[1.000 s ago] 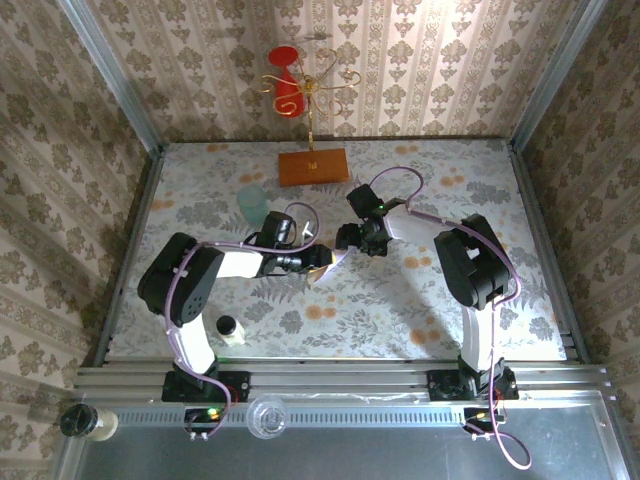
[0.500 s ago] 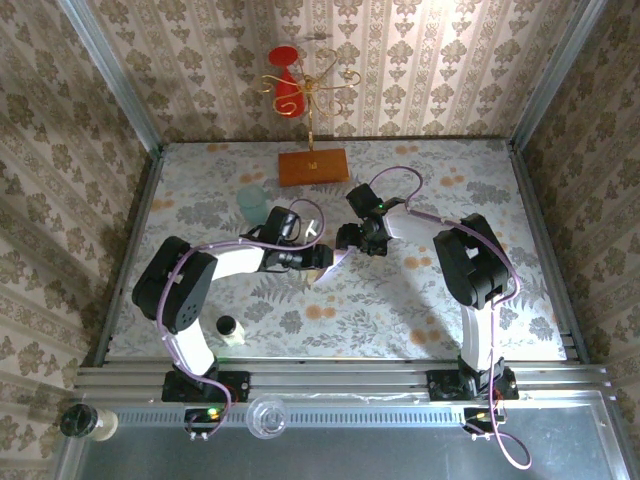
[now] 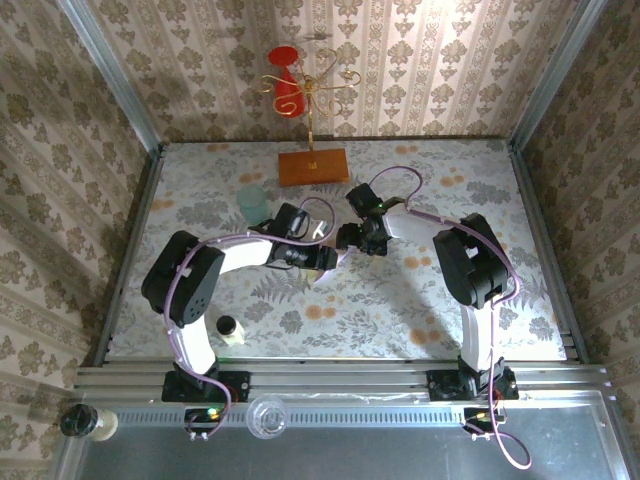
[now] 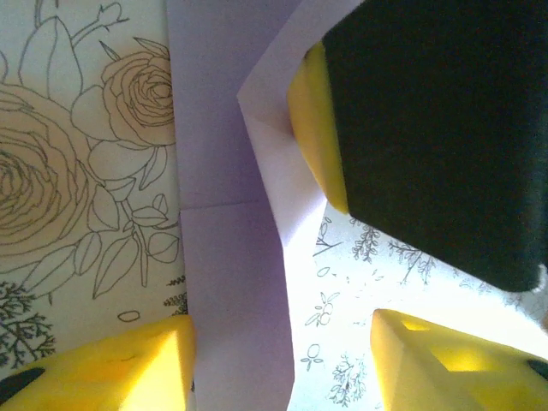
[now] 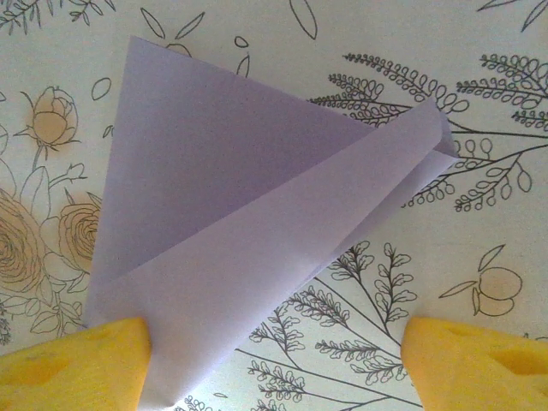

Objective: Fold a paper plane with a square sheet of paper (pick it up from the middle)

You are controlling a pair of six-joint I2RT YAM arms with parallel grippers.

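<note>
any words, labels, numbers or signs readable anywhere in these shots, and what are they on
No text can be read here.
orange-brown rectangular wooden board: a small pale mark on its top, too small to read.
pale lilac folded paper sheet: blank, no print.
floral-printed table cover: flower and leaf drawings, no words.

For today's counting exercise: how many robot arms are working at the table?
2. The left arm comes in from the left, the right arm from the right; both meet at the lilac paper mid-table.
</note>
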